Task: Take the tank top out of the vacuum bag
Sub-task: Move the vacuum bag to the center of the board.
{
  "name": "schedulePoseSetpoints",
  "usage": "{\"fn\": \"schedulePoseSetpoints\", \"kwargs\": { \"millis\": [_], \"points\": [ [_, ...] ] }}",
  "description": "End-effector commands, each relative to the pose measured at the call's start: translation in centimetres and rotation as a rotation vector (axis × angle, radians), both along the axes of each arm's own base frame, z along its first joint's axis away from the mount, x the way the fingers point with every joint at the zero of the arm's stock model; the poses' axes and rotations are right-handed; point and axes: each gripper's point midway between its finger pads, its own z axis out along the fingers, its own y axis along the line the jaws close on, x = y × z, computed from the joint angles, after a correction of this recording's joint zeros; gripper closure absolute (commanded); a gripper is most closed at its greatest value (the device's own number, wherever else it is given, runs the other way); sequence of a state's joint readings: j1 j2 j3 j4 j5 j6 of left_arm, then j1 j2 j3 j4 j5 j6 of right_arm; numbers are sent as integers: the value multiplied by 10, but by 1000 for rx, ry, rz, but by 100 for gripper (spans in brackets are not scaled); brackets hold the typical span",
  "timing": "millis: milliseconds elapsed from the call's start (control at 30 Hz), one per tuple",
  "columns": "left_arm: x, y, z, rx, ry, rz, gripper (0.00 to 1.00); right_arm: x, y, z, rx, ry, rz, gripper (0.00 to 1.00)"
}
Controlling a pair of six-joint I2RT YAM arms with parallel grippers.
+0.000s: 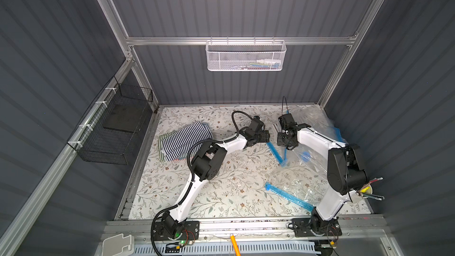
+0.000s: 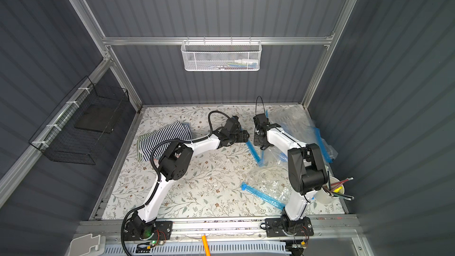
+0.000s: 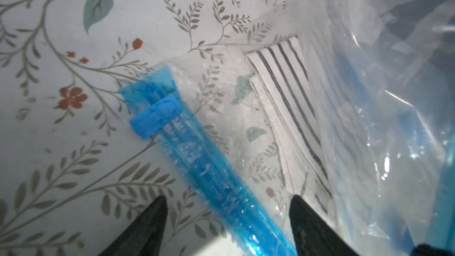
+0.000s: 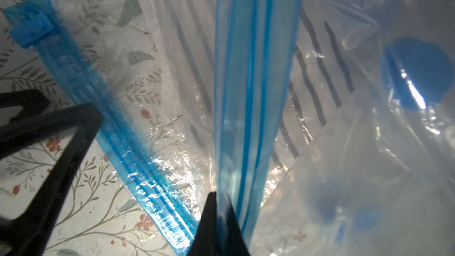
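The clear vacuum bag (image 1: 312,153) (image 2: 278,153) lies at the right of the table, and its mouth has two blue zip strips. Inside it shows the tank top (image 3: 288,94) (image 4: 320,70), white with thin dark stripes, folded under the plastic. My right gripper (image 4: 216,193) (image 1: 286,144) is shut on the upper zip strip (image 4: 246,82) and holds it raised. My left gripper (image 3: 227,198) (image 1: 267,136) is open, its fingers either side of the lower zip strip (image 3: 197,156) (image 1: 274,152), which lies on the table, without touching it. A blue slider clip (image 3: 156,115) sits at that strip's end.
A pile of navy-striped clothes (image 1: 184,139) lies at the table's left, beside my left arm. A second crumpled bag (image 1: 295,190) lies front right, next to a cup of pencils (image 1: 366,190). A black wire basket (image 1: 115,129) hangs on the left wall and a white mesh basket (image 1: 246,55) at the back.
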State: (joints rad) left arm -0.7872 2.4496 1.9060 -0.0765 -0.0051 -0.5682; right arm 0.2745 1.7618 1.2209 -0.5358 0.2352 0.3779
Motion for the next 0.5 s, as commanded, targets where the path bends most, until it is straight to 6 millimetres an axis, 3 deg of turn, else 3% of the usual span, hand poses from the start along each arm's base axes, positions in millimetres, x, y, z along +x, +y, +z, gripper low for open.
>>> {"fn": "schedulePoseSetpoints", "kwargs": {
  "millis": [0, 100, 300, 467],
  "points": [
    [-8, 11, -35, 195, 25, -11, 29, -1, -4, 8, 13, -29, -17, 100],
    [-12, 6, -48, 294, 17, -35, 43, 0, -2, 14, 24, -47, -9, 100],
    [-17, 9, -71, 374, 75, -45, 46, 1, -3, 17, 36, -56, -5, 100],
    [-21, 11, -84, 394, 95, -58, 61, 1, -2, 14, 67, -56, -11, 100]
  ]
}}
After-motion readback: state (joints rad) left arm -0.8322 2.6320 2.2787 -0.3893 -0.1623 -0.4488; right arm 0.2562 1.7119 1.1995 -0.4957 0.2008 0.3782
